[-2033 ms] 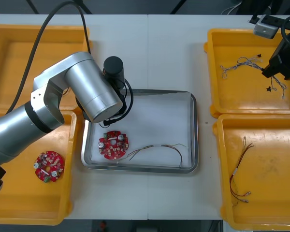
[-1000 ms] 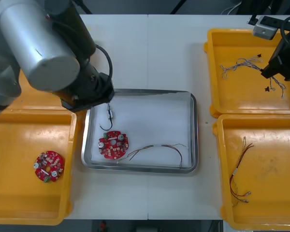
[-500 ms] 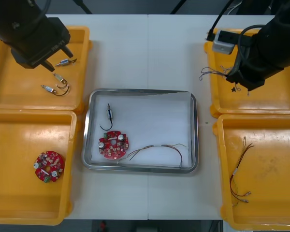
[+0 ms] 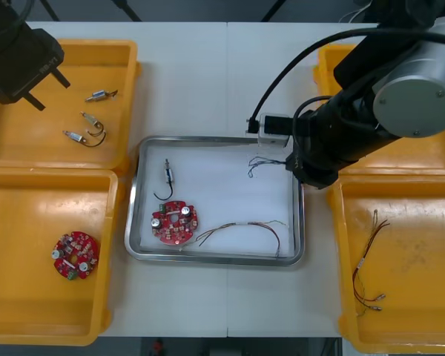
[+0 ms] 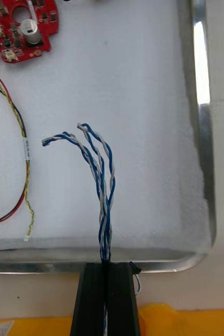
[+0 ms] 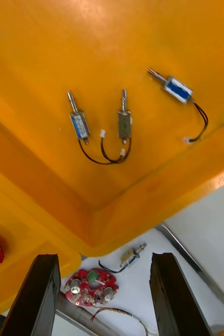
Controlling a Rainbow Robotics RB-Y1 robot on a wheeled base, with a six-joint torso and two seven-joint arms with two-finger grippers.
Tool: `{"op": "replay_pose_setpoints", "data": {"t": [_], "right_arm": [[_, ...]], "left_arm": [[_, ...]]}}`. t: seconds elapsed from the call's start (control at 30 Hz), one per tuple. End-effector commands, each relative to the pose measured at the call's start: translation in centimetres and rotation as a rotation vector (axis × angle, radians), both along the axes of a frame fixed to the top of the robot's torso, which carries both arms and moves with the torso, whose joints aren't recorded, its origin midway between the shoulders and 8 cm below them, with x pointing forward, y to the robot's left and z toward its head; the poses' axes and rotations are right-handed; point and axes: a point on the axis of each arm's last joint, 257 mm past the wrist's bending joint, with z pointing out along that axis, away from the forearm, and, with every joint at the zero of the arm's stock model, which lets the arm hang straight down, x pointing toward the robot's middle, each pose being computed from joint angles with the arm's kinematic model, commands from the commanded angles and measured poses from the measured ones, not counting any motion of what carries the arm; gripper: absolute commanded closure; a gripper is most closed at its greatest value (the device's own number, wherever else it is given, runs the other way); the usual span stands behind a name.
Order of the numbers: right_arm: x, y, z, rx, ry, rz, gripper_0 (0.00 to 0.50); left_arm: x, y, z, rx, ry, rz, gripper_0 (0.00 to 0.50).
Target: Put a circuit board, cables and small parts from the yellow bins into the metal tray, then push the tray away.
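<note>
Since the earlier frame the left gripper (image 4: 46, 89) has been shifted leftward over the far-left yellow bin (image 4: 37, 144), fingers set apart. The twisted blue and white cable (image 5: 98, 157), clamped in the right gripper (image 5: 107, 268), has been carried over the metal tray (image 5: 203, 131) at its right edge.
</note>
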Motion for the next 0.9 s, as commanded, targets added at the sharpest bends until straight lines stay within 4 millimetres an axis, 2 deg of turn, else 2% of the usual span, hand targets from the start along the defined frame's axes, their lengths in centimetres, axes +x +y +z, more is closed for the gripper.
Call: {"op": "replay_pose_setpoints", "data": {"t": [0.03, 0.27, 0.37, 0.6, 0.7, 0.9], "right_arm": [[-0.3, 3.6, 0.0, -0.027, -0.038, 0.072, 0.500], [1.1, 6.4, -1.6, -0.050, -0.034, 0.083, 0.500], [1.8, 7.0, -1.8, -0.057, -0.043, 0.078, 0.500], [3.1, 7.3, -3.0, -0.077, -0.054, 0.061, 0.500], [3.7, 7.2, -3.8, -0.083, -0.057, 0.046, 0.500], [3.6, 7.3, -4.2, -0.089, -0.050, 0.049, 0.500]], "left_arm": [[2.0, 3.6, 2.3, 0.097, -0.079, 0.024, 0.000], [4.2, 6.3, 0.0, 0.142, -0.096, 0.103, 0.000], [4.6, 6.9, -0.6, 0.143, -0.095, 0.117, 0.000], [5.1, 7.9, -2.3, 0.147, -0.092, 0.136, 0.000], [5.7, 8.1, -3.6, 0.140, -0.115, 0.134, 0.000], [6.1, 7.8, -6.0, 0.195, -0.113, 0.099, 0.000]]}}
